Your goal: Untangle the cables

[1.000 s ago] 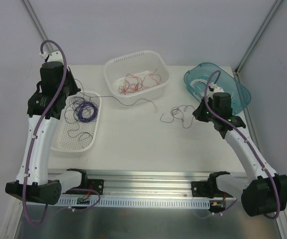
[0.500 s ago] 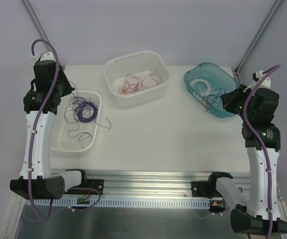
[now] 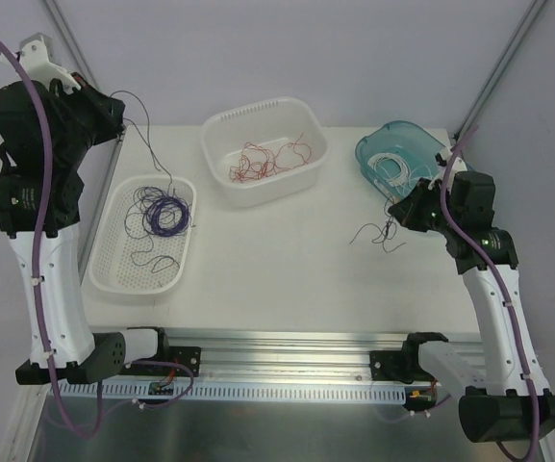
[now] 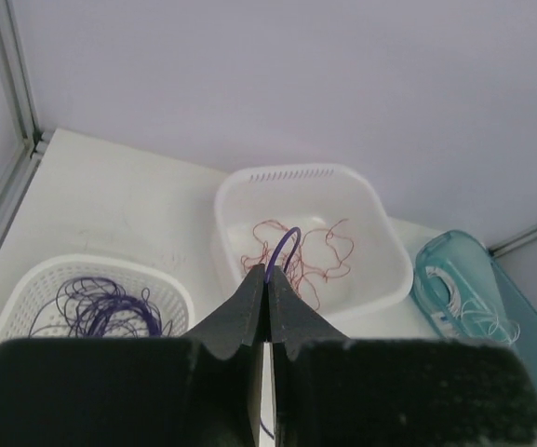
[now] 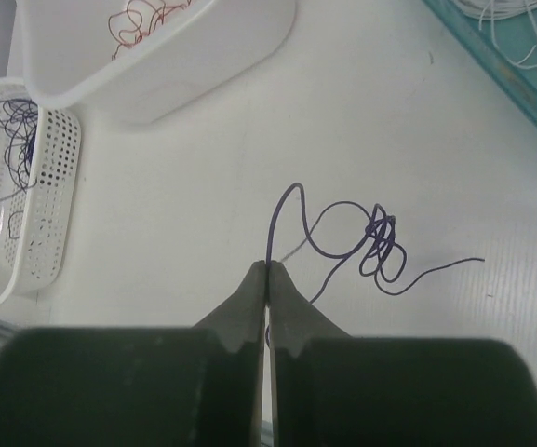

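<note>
My left gripper (image 3: 119,117) is raised high at the far left, shut on a thin purple cable (image 3: 152,154) that hangs down toward the perforated basket (image 3: 187,252). In the left wrist view the left gripper (image 4: 268,277) pinches that purple cable (image 4: 288,242) at the tips. My right gripper (image 3: 397,214) hovers in front of the teal tub, shut on a second purple cable (image 3: 377,232). In the right wrist view the right gripper (image 5: 268,266) holds this cable, whose knotted loops (image 5: 381,238) hang over the table. More purple cables (image 3: 162,212) lie coiled in the basket.
A white tub (image 3: 311,164) at the back centre holds red cables (image 3: 265,160). The teal tub (image 3: 371,146) at the back right holds white cables (image 3: 399,169). An aluminium rail (image 3: 287,361) runs along the near edge between the arm bases.
The left arm rose up and to the left, lifting its purple cable out over the basket. The right arm swung from over the teal tub back toward the table with its knotted cable.
</note>
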